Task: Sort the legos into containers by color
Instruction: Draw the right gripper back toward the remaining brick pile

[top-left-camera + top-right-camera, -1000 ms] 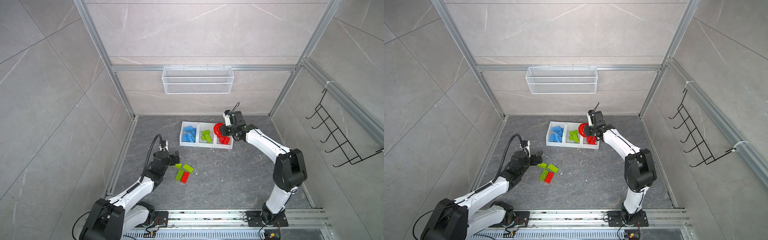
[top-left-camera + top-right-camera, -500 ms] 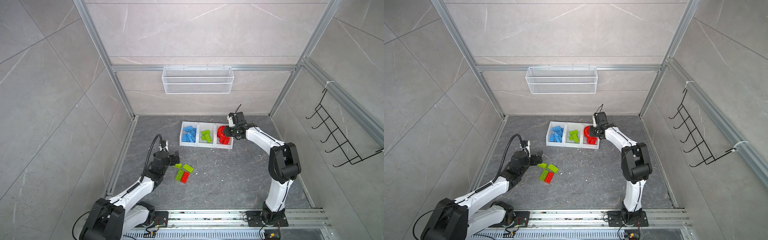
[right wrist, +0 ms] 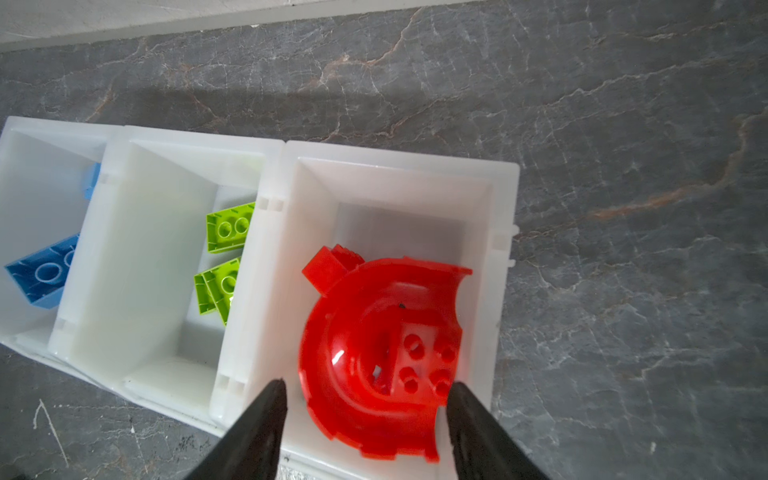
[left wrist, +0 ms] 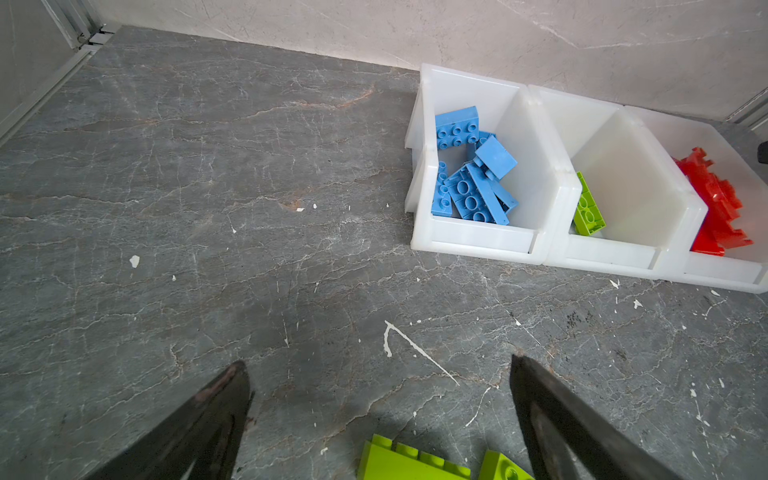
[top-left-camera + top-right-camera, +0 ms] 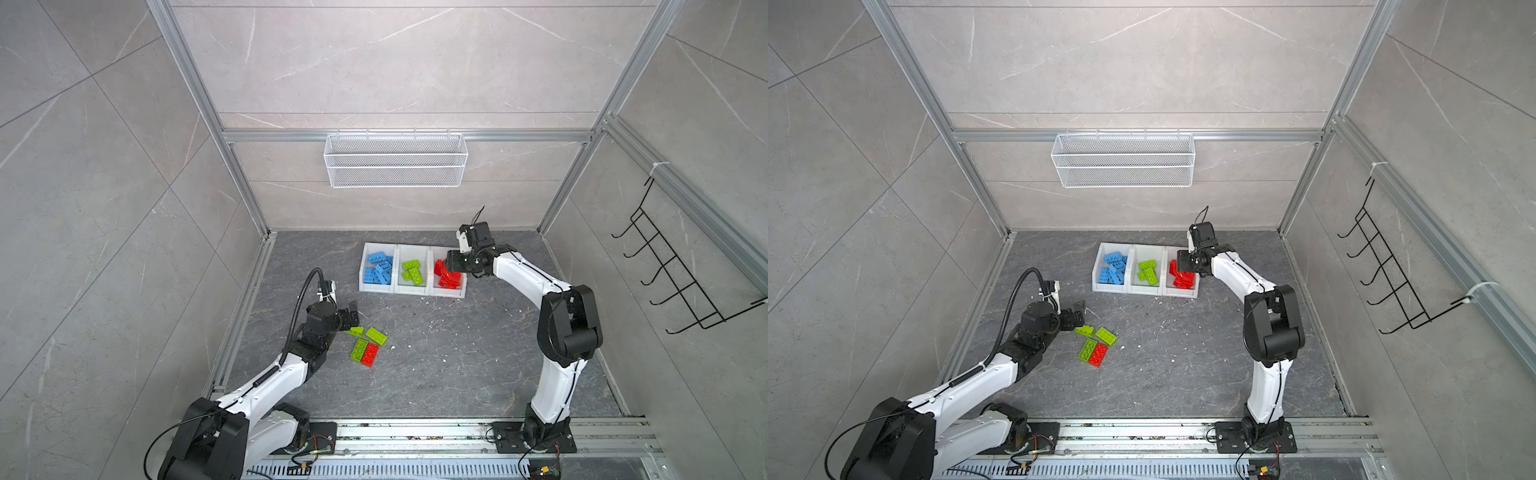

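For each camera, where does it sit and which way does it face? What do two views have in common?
Top views: high at the front, facing down toward the back wall; left arm, right arm, bins and loose bricks show in both.
Left wrist: low over the floor, facing the bins; open left gripper shows.
Right wrist: above the red bin, facing down; open right gripper straddles the red arch.
Shared: both wrist views show all three bins.

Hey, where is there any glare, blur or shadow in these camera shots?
Right wrist view: a small white glint on the red curved piece, and the right gripper looks soft and dark. Left wrist view: the left gripper is equally soft; the floor is sharp. Both top views: even light, faint shadows.
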### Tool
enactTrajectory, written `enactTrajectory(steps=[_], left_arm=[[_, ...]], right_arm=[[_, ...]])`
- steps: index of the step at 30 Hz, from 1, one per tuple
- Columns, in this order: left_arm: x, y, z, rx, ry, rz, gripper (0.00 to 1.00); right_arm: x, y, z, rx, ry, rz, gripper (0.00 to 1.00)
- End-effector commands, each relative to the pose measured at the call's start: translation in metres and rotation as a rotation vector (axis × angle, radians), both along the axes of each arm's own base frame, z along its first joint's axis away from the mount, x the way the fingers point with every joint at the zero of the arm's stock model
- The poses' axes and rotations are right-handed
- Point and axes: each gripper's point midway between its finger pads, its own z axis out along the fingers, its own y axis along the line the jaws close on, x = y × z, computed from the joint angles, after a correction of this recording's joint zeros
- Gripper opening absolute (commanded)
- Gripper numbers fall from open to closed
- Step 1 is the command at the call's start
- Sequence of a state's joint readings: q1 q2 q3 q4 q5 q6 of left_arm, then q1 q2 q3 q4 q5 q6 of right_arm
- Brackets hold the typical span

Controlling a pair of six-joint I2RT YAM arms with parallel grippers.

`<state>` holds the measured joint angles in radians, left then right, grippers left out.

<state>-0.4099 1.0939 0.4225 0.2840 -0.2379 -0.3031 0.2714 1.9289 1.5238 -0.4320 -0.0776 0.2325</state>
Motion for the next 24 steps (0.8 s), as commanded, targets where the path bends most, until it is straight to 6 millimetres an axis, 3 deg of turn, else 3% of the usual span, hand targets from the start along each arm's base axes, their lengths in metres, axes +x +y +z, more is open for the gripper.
enactTrajectory(steps=[1, 6, 10, 12, 15, 18, 21, 24], left_arm=[[0.007, 0.003, 0.02, -0.026, -0.059, 0.03, 1.0], [0.006, 0.003, 0.022, -0.03, -0.063, 0.029, 1.0], [0.007, 0.002, 0.02, -0.026, -0.052, 0.026, 1.0], [0.007, 0.001, 0.021, -0.029, -0.047, 0.021, 1.0], [0.006, -0.007, 0.022, -0.025, -0.045, -0.032, 1.0], [0.005, -0.008, 0.021, -0.012, -0.03, -0.041, 1.0], [0.003, -0.003, 0.019, -0.009, 0.028, -0.005, 0.99], [-0.01, -0.001, 0.012, -0.096, 0.122, 0.045, 0.99]], right_arm=[[-0.006, -0.008, 0.025, -0.007, -0.025, -0.012, 0.64], [-0.037, 0.01, 0.062, 0.151, -0.122, 0.062, 0.64], [-0.084, 0.028, 0.084, 0.337, -0.229, 0.137, 0.64], [-0.107, 0.039, 0.086, 0.406, -0.292, 0.17, 0.64], [-0.137, 0.057, 0.073, 0.405, -0.418, 0.196, 0.63], [-0.173, 0.093, 0.06, 0.338, -0.548, 0.302, 0.68], [-0.183, 0.113, 0.052, 0.341, -0.475, 0.386, 0.69], [-0.188, 0.112, 0.06, 0.353, -0.484, 0.39, 0.69]])
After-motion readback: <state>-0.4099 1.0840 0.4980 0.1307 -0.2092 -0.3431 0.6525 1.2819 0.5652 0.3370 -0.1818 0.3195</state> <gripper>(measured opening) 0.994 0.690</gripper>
